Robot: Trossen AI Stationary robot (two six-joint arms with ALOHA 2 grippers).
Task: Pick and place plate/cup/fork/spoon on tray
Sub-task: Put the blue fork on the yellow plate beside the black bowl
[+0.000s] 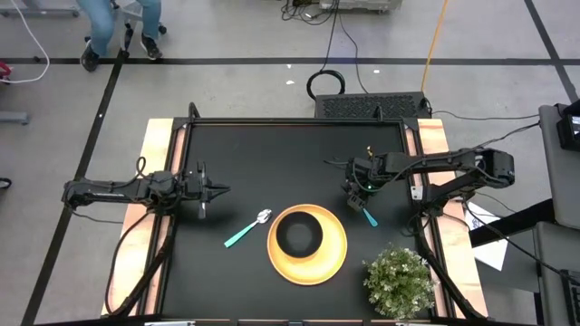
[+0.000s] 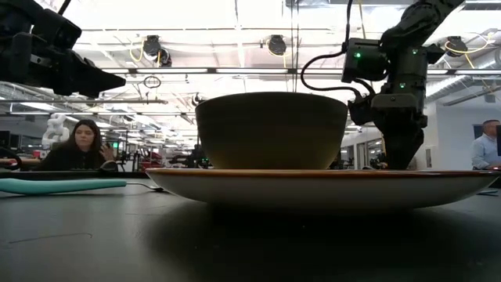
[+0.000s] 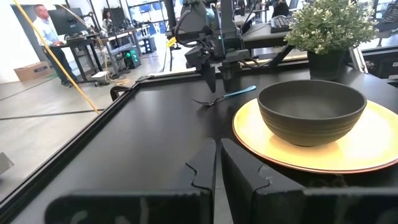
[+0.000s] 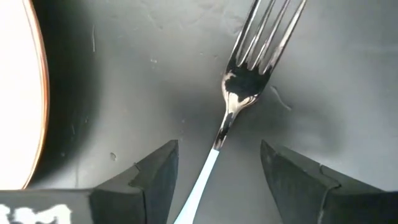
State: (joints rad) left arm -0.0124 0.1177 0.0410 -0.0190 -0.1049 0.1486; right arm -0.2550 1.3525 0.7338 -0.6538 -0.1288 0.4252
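Right wrist view: our right gripper (image 4: pixel 217 163), fingers spread, straddles the teal-handled metal fork (image 4: pixel 239 99) beside the round yellow tray (image 4: pixel 18 93).

I can't read any text, label, brand, number or sign from here. Pale marks show on my right arm's own gripper body at the edge of its wrist view, but they're cut off and illegible.

Open black tabletop (image 1: pixel 272 154) lies behind the round yellow dish (image 1: pixel 337 254); a potted green plant (image 1: pixel 397 281) blocks its right-front side.
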